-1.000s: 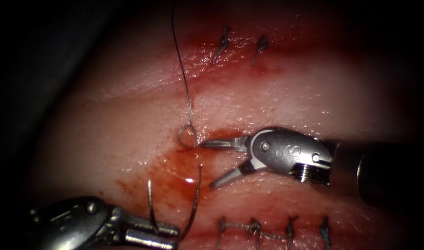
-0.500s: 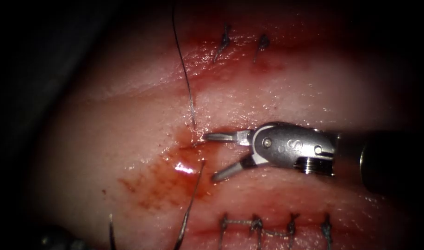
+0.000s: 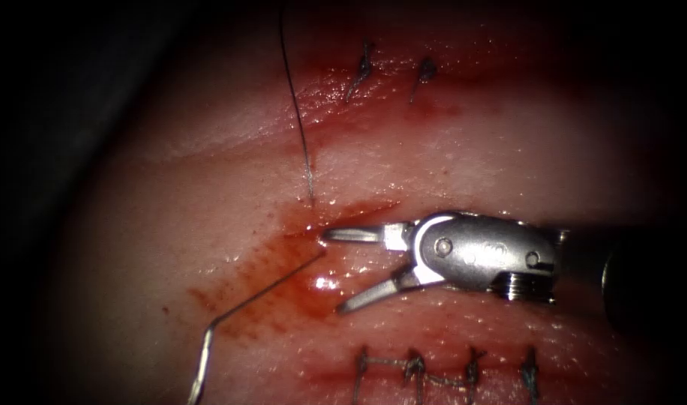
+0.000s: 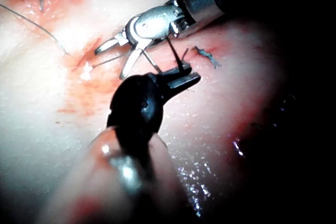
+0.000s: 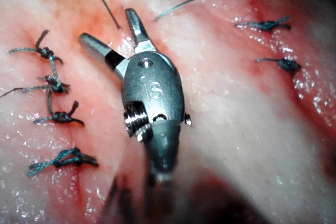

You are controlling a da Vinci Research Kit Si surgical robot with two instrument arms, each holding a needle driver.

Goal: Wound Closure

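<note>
My right tool (image 3: 334, 270) lies over the tissue (image 3: 471, 157) with its jaws open and nothing between them, straddling the wet red patch at the cut (image 3: 358, 210). A thread (image 3: 298, 127) comes down from above and enters the tissue just beyond the upper jaw's tip. A second strand (image 3: 261, 292) leaves the tissue beside that tip and runs taut down and to the left. In the left wrist view, my left tool (image 4: 192, 78) is shut on the dark curved needle (image 4: 173, 53), which is out of the tissue. The open right tool (image 5: 106, 24) also appears in the right wrist view.
Two knotted stitches (image 3: 394, 71) sit on the far line of the tissue, and a row of several stitches (image 3: 441, 369) runs along the near line. Red fluid (image 3: 276, 285) stains the tissue left of the right tool's jaws. The right tool's shaft (image 3: 628, 262) enters from the right.
The left tool carried the needle down and left partly out of the endoscope view, pulling thread through. The small loop at the entry point has drawn flat. The right tool stayed open, barely moving.
</note>
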